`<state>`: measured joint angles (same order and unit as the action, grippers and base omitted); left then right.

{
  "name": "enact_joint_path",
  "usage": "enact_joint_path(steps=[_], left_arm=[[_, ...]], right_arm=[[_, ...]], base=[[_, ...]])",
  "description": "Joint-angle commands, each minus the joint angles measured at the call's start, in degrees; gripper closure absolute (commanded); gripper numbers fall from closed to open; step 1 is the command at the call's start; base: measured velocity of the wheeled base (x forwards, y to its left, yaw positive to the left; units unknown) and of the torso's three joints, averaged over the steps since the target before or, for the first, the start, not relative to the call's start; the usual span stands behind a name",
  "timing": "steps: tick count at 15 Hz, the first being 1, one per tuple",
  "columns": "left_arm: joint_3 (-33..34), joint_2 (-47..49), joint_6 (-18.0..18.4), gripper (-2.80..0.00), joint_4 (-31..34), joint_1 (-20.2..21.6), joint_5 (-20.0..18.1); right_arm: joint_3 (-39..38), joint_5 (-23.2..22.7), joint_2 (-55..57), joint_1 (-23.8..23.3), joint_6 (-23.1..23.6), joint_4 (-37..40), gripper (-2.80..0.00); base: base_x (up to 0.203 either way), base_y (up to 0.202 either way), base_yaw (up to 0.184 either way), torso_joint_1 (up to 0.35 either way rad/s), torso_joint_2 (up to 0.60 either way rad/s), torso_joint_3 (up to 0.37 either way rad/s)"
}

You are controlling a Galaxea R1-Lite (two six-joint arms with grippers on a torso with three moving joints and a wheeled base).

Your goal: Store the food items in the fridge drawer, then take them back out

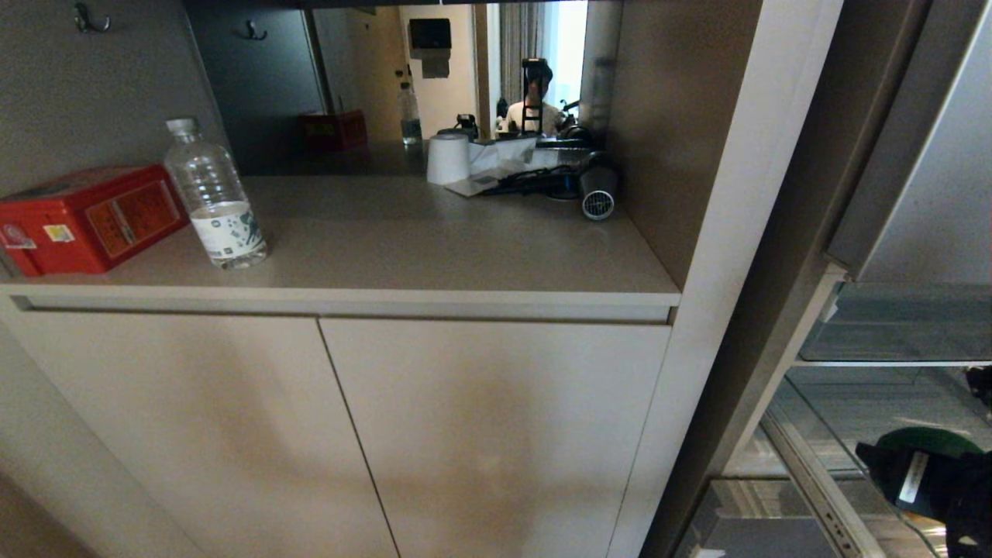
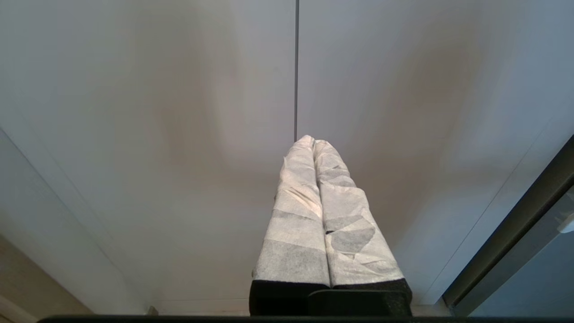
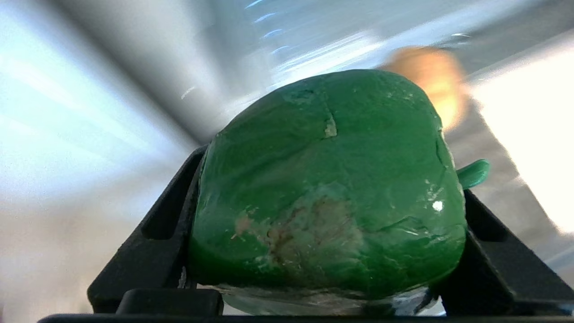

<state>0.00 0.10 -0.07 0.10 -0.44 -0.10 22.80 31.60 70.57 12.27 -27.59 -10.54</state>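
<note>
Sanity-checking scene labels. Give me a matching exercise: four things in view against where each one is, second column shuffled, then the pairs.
Things:
1. green bell pepper
2. red box
3. water bottle
4. hair dryer

Places:
A. far left end of the counter
B. between the right gripper's fingers
C. back right corner of the counter
D. on the counter, just right of the red box

Pairs: 1-B, 2-A, 3-D, 4-C
</note>
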Motion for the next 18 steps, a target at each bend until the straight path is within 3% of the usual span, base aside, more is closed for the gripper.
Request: enact_joint_path(steps=[1,5,8,14,18], left_arm=[[0.0,-0.01,-0.01,0.0,0.05,0.0,0.01],[0.0,-0.01,-0.01,0.0,-0.01,0.0,0.01],[0.0,-0.01,-0.01,0.0,-0.01,0.0,0.01],[0.0,-0.01,-0.01,0.0,-0.01,0.0,0.01],[0.0,-0.01,-0.01,0.0,0.04,0.0,0.01]], right_arm=[[2.3,-0.01,2.85,-7.43,0.11,-0.04,0.0],[7.8,-0.59,10.16,-21.1,3.98,-0.32,0.0],[10.04,-3.07,18.21,-28.92,5.9,-6.34,0.0],[12.66,-4.42,30.78,-39.49,9.87,-16.35,0.0],[14.35,-7.66,33.15,-46.11,11.77,-17.84,0.0]], base=[[0.0,0.0,0.0,0.0,0.0,0.0],[0.0,0.0,0.0,0.0,0.0,0.0],[0.0,0.0,0.0,0.0,0.0,0.0],[0.0,0.0,0.0,0.0,0.0,0.0],[0.0,0.0,0.0,0.0,0.0,0.0]])
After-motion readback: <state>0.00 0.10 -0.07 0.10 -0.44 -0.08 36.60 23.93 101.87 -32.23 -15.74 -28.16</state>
